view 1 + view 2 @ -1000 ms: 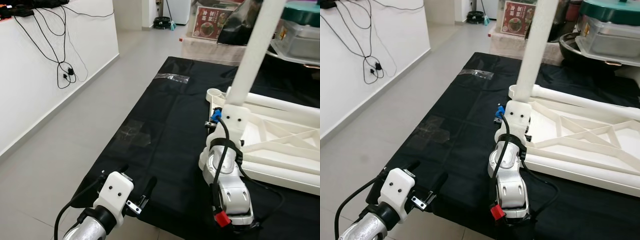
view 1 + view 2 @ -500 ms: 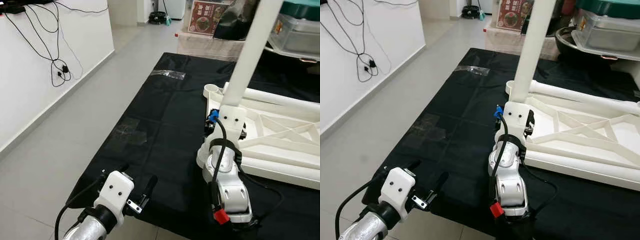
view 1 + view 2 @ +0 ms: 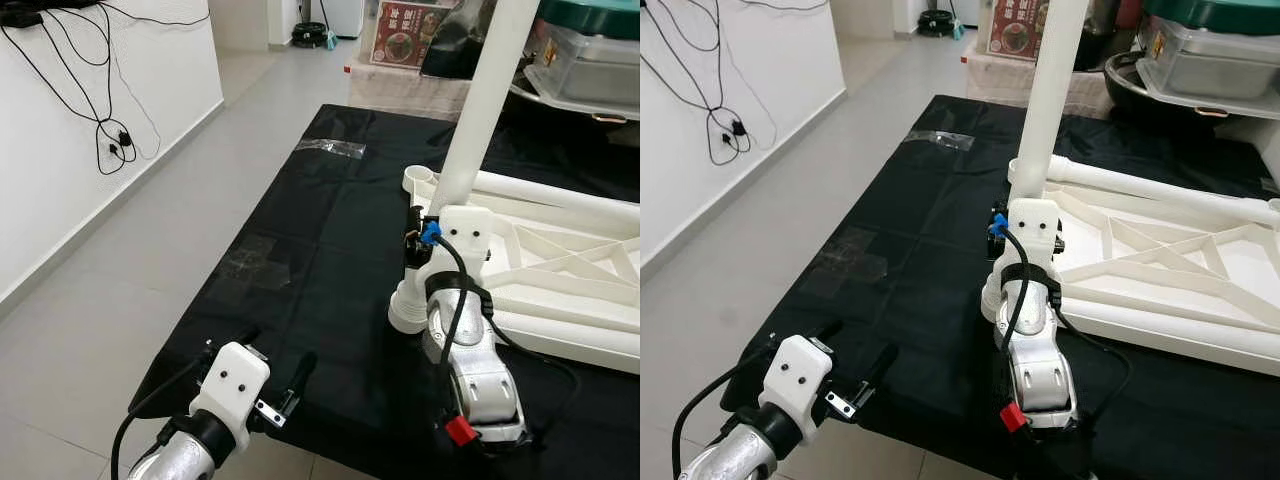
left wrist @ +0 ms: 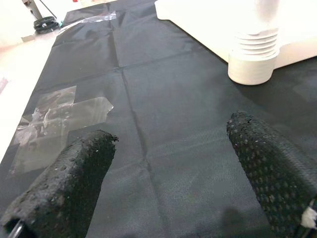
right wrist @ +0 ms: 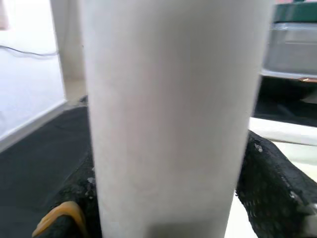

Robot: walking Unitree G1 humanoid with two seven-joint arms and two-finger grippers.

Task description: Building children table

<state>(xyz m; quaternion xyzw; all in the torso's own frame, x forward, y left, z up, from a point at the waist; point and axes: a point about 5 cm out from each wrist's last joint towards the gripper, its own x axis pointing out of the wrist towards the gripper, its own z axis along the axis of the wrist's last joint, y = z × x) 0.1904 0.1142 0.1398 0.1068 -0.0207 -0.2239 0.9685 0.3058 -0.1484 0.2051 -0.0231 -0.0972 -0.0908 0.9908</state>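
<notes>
Left eye view: the white tabletop (image 3: 560, 270) lies upside down on the black cloth (image 3: 300, 260), ribs showing, and one white leg (image 3: 480, 110) stands up near its corner. The right gripper (image 3: 428, 232) is wrapped round the lower part of that leg, so I'd judge we're on leg one, early in the build. Just beside the wrist, at the table's edge, sits a ribbed white foot (image 3: 405, 310) on the cloth, whether loose or part of something I can't tell. The left gripper (image 3: 275, 385) hovers low over the near edge of the cloth, well apart from the table.

Right eye view: same scene. The leg rises steeply, leaning a touch, from the near left corner; whether it's seated or merely propped there I can't say. No other legs show, so most of the assembly looks left to do.

Left wrist view: two black fingers (image 4: 74, 173) spread wide, nothing between them, just cloth and a patch of clear tape (image 4: 64, 116). The ribbed foot sits ahead, beyond the fingertips.

Right wrist view: the leg is dead centre, a black finger (image 5: 270, 178) pressed on either side. Jaws clamped on it, firmly by the look.
</notes>
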